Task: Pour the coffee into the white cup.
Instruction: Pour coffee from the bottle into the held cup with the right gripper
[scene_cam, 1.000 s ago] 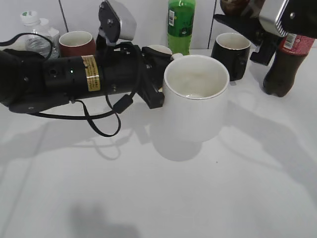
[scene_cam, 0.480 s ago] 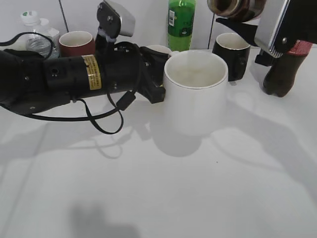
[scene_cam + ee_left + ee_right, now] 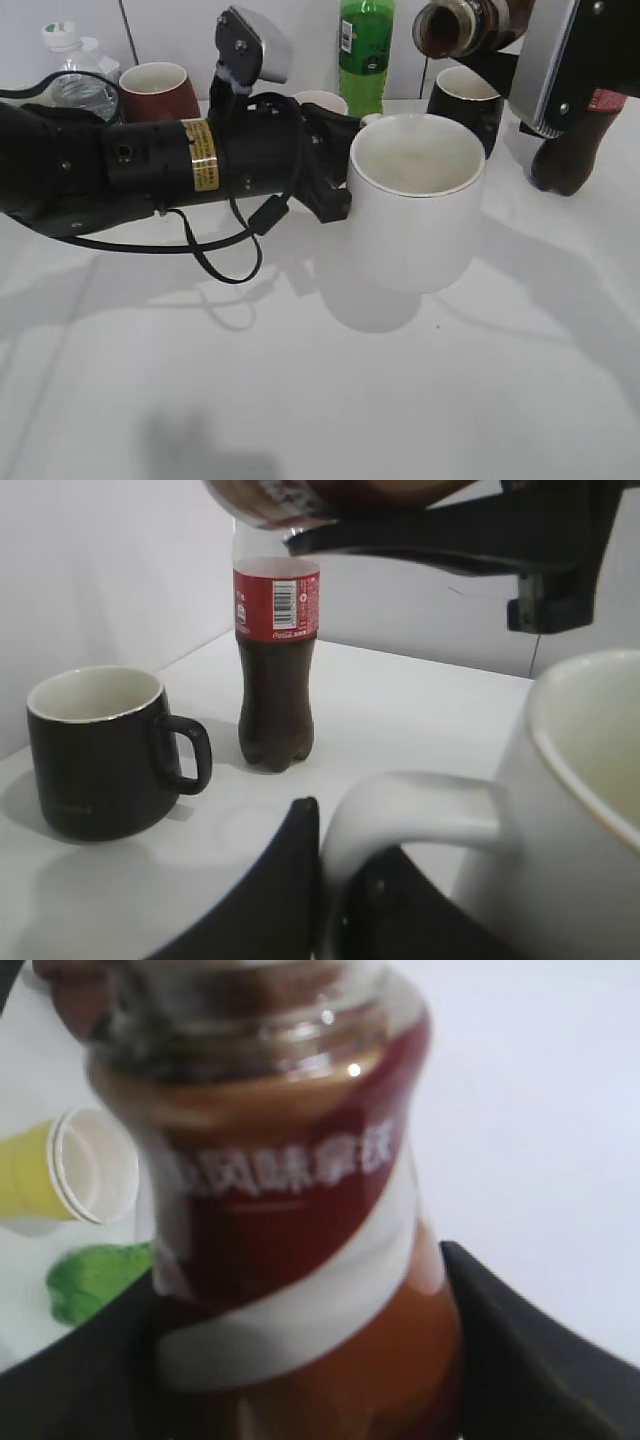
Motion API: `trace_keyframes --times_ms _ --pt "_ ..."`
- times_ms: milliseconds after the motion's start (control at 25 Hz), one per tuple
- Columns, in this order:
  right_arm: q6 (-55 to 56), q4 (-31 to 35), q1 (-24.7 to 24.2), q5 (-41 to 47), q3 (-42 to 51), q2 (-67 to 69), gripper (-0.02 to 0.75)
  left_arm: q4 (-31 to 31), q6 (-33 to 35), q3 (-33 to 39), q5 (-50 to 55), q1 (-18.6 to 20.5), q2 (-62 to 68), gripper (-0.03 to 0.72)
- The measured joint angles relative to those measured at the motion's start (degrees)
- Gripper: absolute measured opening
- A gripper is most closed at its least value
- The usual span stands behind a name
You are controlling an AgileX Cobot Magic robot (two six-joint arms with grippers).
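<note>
White ceramic fills the middle of your exterior view: the white cup (image 3: 417, 200) is held upright above the tabletop (image 3: 330, 390), its inside pale and apparently dry. Your left gripper (image 3: 335, 160) is raised well above the tabletop, and its fingers (image 3: 290, 880) close around the cup's handle (image 3: 410, 815), which the left wrist view shows pinched between dark pads.

Your right gripper (image 3: 300, 1360) holds the coffee bottle (image 3: 465, 25) by its body, fingers clamped on either side of the brown-and-white label. The bottle is tipped roughly level, its open mouth pointing left, above and just behind the cup's rim. No stream shows between mouth and cup. In the right wrist view the bottle (image 3: 290, 1210) blocks nearly everything; a yellow paper cup (image 3: 70, 1175) peeks past its left edge.

Behind the white cup stands a black mug (image 3: 465, 95), near it on the right a cola bottle (image 3: 580, 130). A green bottle (image 3: 365, 50) rises at the back centre, with a red mug (image 3: 155, 88) and a clear water bottle (image 3: 75, 70) well to the left.
</note>
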Motion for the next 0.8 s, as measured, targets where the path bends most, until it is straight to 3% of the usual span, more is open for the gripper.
trace_keyframes --times_ms 800 --pt "-7.91 -0.06 0.00 0.52 0.00 0.00 0.534 0.00 0.00 0.00 0.20 0.00 0.00 0.041"
